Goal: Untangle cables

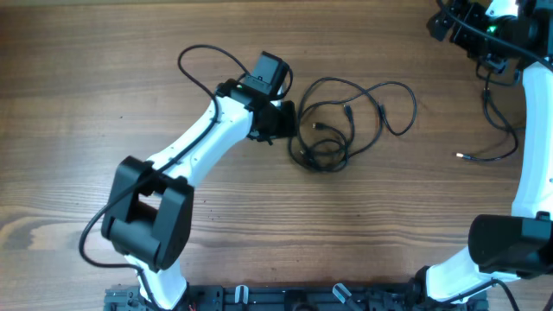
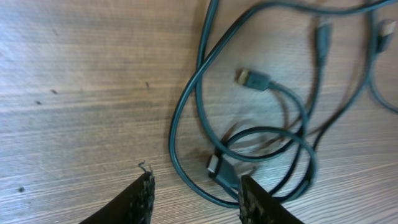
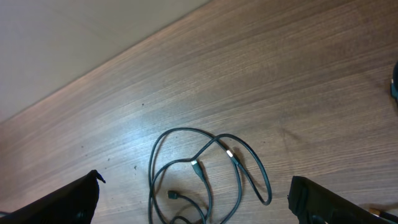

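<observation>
A tangle of thin black cables (image 1: 333, 130) lies in loose overlapping loops at the table's middle, with several small plug ends inside the loops. My left gripper (image 1: 281, 121) sits at the tangle's left edge, low over the table. In the left wrist view the left gripper (image 2: 196, 196) is open and an outer loop of cable (image 2: 186, 106) runs between the fingers, a plug (image 2: 252, 78) beyond. My right gripper (image 1: 458, 24) is at the far right corner, high up, open and empty (image 3: 194, 186), looking down on the tangle (image 3: 205, 174). A separate thin cable with a pale tip (image 1: 484, 159) lies at the right.
The wooden table (image 1: 104, 78) spreads to the left and front. Its far edge meets a pale wall (image 3: 74, 37) in the right wrist view. The right arm's white link (image 1: 534, 130) stands beside the separate cable.
</observation>
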Robot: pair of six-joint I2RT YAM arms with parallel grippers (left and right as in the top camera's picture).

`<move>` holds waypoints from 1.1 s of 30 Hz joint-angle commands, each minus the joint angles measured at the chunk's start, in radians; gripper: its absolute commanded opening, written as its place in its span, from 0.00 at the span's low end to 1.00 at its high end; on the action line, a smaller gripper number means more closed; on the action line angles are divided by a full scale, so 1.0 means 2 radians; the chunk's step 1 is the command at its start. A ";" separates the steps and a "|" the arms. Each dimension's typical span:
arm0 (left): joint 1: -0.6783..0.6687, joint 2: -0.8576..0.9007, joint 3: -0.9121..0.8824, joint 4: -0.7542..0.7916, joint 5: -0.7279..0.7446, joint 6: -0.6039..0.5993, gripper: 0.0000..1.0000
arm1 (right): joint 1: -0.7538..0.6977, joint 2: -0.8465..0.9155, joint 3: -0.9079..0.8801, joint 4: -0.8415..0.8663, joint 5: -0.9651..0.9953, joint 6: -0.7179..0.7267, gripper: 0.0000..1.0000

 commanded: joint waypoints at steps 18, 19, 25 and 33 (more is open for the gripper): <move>-0.071 0.075 -0.003 -0.035 -0.002 -0.159 0.22 | 0.000 0.010 -0.004 -0.012 0.010 -0.003 1.00; -0.071 0.075 -0.003 -0.028 -0.003 -0.163 0.22 | 0.000 0.010 -0.004 -0.012 0.010 -0.003 1.00; -0.071 0.076 -0.003 -0.011 -0.004 -0.171 0.24 | 0.000 0.010 -0.004 -0.016 0.010 -0.003 1.00; -0.066 0.098 -0.003 -0.009 0.001 -0.183 0.25 | 0.000 0.010 -0.004 -0.021 0.008 -0.003 1.00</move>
